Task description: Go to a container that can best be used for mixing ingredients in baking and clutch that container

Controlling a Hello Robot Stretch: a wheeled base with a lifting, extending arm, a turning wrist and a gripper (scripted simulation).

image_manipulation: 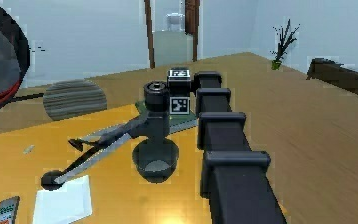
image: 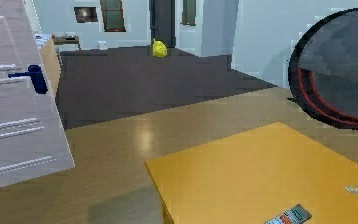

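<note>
A dark round bowl [image_manipulation: 155,161] stands on the yellow-orange table [image_manipulation: 107,195] in the arm side view, just left of the arm's dark bar. My gripper [image_manipulation: 62,163] reaches out over the table, its dark body just above the bowl in the picture and its two thin fingers [image_manipulation: 97,150] slanting down to the left. Two white marker squares [image_manipulation: 177,77] sit at the arm's end. I cannot tell whether the gripper holds anything, or whether it touches the bowl.
A white sheet [image_manipulation: 62,204] and a remote [image_manipulation: 2,210] lie near the table's corner; the remote [image: 290,216] and table [image: 257,170] show ahead too. A round dark chair with a red rim [image: 337,70] stands right, a white door [image: 12,90] left. Beyond lie a dark rug [image: 147,80] and a yellow object [image: 159,49].
</note>
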